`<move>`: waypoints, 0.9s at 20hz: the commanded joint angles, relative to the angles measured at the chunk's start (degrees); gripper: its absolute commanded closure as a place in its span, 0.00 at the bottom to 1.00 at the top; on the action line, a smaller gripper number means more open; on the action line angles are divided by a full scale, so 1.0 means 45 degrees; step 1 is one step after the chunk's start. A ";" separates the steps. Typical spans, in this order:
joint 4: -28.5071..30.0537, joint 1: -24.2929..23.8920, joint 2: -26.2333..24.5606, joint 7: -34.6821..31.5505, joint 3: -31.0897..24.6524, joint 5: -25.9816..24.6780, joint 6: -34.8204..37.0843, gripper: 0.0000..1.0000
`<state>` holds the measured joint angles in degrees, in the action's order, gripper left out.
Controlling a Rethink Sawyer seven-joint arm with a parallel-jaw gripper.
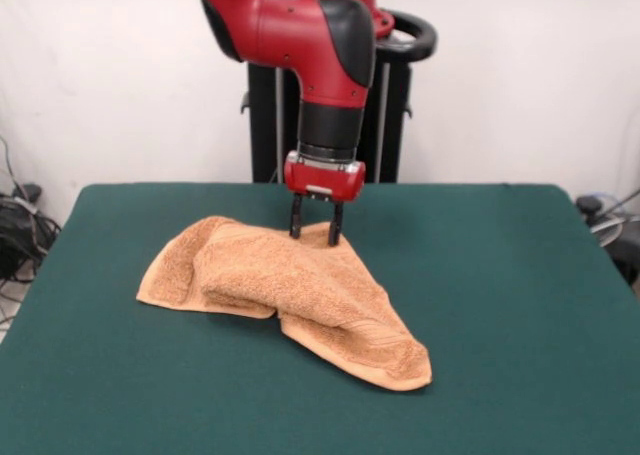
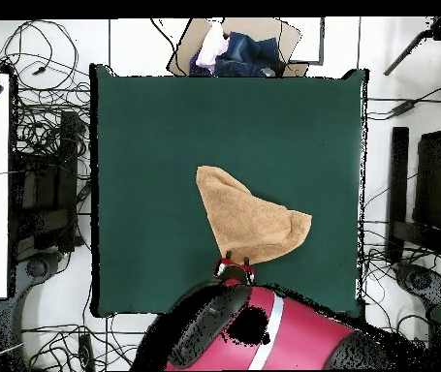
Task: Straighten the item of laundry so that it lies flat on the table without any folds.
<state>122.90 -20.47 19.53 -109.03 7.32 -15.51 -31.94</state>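
Towel (image 1: 300, 290) sits crumpled and folded over on the green counter (image 1: 520, 305). Gripper (image 1: 316, 233) is at its far edge, fingers (image 1: 296, 219) fully open, straddling the rim.

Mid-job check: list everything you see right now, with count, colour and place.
Towel: one, orange-tan, crumpled and folded over itself, mid-table.
Table: one, dark green, under the towel.
Cardboard box: one, brown, clothes inside, off the table's far edge in the overhead view.
Cables: many, black, on the floor around the table.
Pedestal: one, black, behind the table.
Arm: one, red and black, above the towel.
Gripper: one, jaws fully open at the towel's back edge.
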 commanded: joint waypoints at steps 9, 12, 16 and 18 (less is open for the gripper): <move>-0.2318 0.0357 -0.2115 -0.2228 -0.1176 0.0947 -0.0079 0.00; -0.2474 0.0317 -0.2530 -0.2224 -0.1145 0.0930 -0.0222 0.00; -0.2353 0.0470 -0.2743 -0.2213 -0.0936 0.1101 -0.0381 0.00; -0.2432 0.0459 -0.2978 -0.2233 -0.0940 0.1123 -0.0474 0.00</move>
<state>122.63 -20.03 17.73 -109.03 7.99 -15.58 -35.41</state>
